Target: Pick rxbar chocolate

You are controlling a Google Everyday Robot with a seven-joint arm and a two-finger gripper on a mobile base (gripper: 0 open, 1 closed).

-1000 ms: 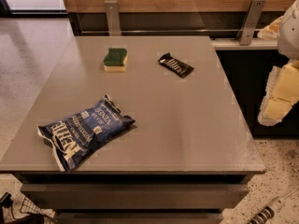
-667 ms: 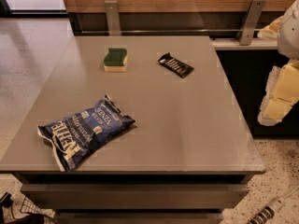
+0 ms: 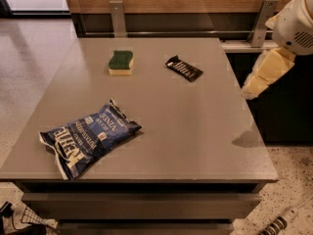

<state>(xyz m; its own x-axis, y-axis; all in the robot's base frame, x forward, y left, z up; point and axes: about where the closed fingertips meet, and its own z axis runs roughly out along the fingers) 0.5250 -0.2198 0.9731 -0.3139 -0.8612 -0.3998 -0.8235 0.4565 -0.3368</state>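
The rxbar chocolate [image 3: 184,68] is a small flat black wrapper with white lettering. It lies at the back right of the grey table [image 3: 195,131], angled. My gripper [image 3: 255,86] is the cream-coloured end of the white arm. It hangs at the right edge of the table, above the surface, to the right of the bar and a little nearer. It is apart from the bar and holds nothing that I can see.
A green-topped yellow sponge [image 3: 121,62] sits left of the bar. A large blue-and-white chip bag [image 3: 85,137] lies at the front left. A wooden wall with two metal brackets [image 3: 117,17] runs behind the table. A dark cabinet stands to the right.
The arm and gripper have moved left and slightly back, from beyond the table's right side to its right edge. The objects on the table have not moved.
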